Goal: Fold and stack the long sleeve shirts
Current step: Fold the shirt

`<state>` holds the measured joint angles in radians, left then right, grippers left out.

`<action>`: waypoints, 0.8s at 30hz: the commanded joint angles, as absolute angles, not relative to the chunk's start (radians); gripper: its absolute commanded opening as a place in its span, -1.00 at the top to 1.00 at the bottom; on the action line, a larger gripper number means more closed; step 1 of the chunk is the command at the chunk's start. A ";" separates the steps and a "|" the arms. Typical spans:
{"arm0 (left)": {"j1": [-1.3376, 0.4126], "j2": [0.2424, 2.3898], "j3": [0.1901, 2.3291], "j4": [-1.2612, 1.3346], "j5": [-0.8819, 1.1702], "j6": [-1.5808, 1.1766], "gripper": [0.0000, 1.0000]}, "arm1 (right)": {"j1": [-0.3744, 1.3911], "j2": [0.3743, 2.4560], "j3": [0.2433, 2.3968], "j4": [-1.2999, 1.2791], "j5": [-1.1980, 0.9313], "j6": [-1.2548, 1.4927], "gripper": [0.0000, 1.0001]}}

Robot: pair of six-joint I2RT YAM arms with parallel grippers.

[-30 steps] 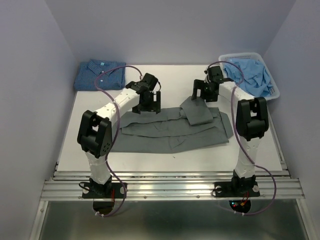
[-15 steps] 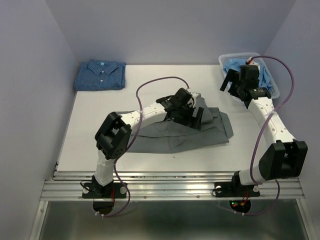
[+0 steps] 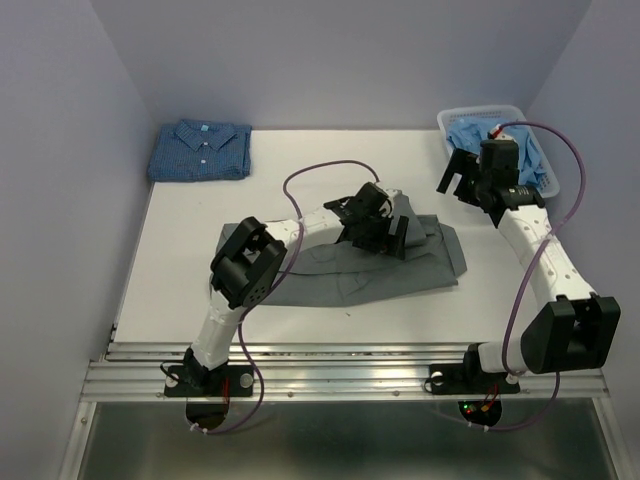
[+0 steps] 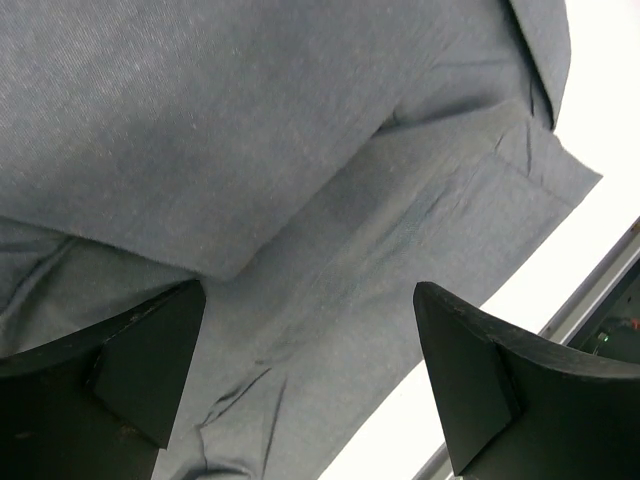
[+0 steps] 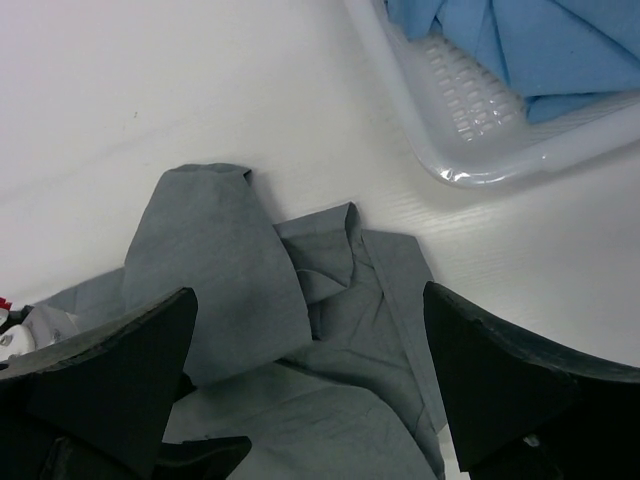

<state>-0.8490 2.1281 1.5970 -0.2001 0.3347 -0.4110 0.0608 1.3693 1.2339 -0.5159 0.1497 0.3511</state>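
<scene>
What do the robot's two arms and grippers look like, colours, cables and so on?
The left arm and right arm are white links joined by chunky black joint housings. A thin purple cable loops loosely along each. The left gripper and right gripper are black, with matte, wedge-shaped fingers. No markings are legible.

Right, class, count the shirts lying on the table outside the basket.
2. The grey shirt lies partly folded at the centre; the dark blue checked shirt sits folded at the far left corner. The basket holds light blue cloth, possibly further shirts.
</scene>
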 commanded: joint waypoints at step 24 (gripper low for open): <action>-0.848 2.129 1.621 -0.052 0.245 -0.561 1.00 | 0.064 1.359 1.216 -0.497 0.066 0.327 -1.00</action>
<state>-0.8490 2.1727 1.5970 -0.0399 0.2863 -0.5442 0.0608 1.3640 1.2266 -0.5163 0.0811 0.3363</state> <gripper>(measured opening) 0.025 0.998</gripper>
